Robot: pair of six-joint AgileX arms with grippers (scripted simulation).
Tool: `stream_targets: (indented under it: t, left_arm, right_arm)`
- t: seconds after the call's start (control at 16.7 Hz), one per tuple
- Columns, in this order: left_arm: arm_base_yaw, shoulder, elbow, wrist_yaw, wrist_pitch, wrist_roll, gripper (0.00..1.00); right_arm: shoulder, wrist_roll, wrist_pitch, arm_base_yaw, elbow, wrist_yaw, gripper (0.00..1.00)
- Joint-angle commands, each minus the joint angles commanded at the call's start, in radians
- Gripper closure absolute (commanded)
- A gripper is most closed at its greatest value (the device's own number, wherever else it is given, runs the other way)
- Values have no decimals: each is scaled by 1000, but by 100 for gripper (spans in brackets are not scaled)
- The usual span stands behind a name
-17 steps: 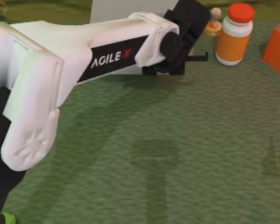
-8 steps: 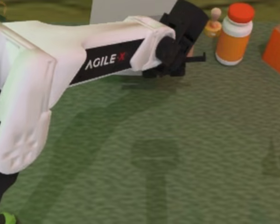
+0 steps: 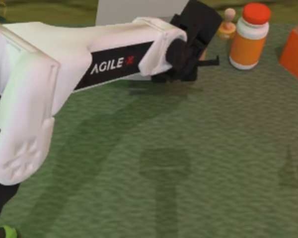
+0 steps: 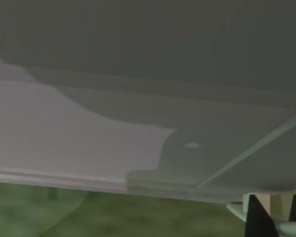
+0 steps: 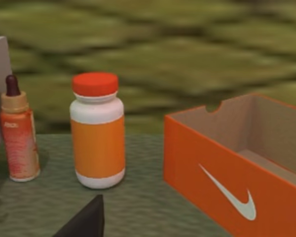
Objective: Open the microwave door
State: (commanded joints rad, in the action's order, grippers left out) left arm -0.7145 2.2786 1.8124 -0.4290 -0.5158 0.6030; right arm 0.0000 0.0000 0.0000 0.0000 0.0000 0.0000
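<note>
The light-grey microwave (image 3: 134,12) stands at the back of the table, mostly covered by my white left arm. My left gripper (image 3: 203,54) is at its front right corner. In the left wrist view the microwave door (image 4: 138,74) fills the picture as a grey panel close to the camera. Its pale handle edge (image 4: 281,203) sits between the two dark fingertips of the left gripper (image 4: 278,219), which is shut on it. My right arm is out of the top view. Only one dark finger (image 5: 89,222) of it shows in the right wrist view.
To the right of the microwave stand a small dropper bottle (image 3: 227,27), an orange bottle with a red cap (image 3: 248,37) and an open orange box (image 3: 295,49). The right wrist view faces the same bottle (image 5: 97,136) and box (image 5: 237,168). Green cloth covers the table (image 3: 188,163).
The left arm and gripper shifted slightly to the left and toward the front between one second and half a second ago. Since then nothing has visibly moved.
</note>
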Motion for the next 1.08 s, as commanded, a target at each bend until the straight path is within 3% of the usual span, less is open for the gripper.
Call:
stream_targets:
  t: [1.08]
  left_arm:
    - [1,-41,-68,26,49,-41,100]
  right_arm:
    - [0,0,0,0,0,0,0]
